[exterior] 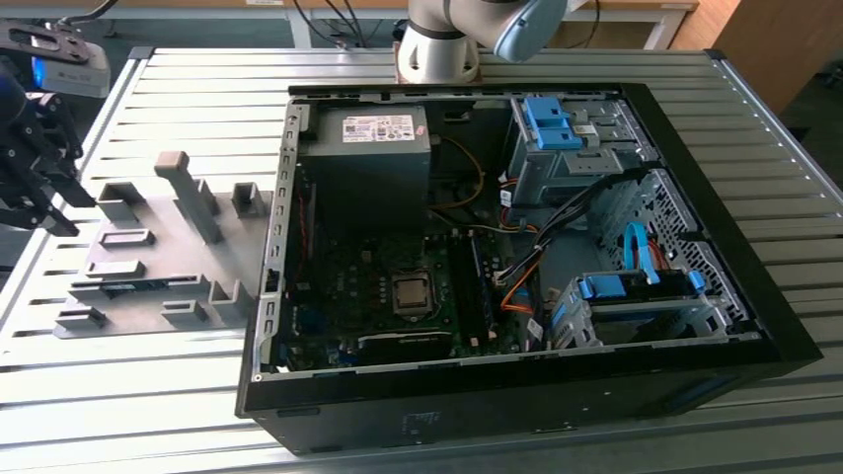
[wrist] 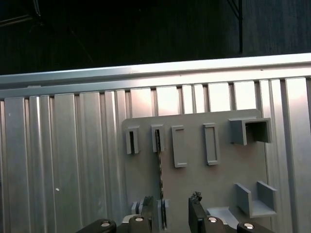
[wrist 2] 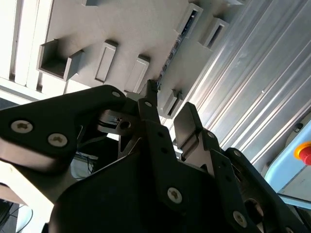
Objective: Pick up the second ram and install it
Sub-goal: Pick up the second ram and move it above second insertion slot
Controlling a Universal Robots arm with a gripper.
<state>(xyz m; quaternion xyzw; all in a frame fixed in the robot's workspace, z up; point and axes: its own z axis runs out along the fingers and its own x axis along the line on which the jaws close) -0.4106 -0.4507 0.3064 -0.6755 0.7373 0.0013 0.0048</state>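
Second ram (wrist: 160, 170) sits edge-on in grey fixture (wrist: 194, 189), one end cut off between open claw (wrist: 171, 201) fingers.

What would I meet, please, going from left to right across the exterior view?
gripper → grey fixture plate → power supply → upper blue drive bracket → lower blue drive bracket

Bright glare streaks the ribbed bench (exterior: 197, 59); the computer case (exterior: 527, 410) interior sits shadowed; the second wrist view's corner is blown white.
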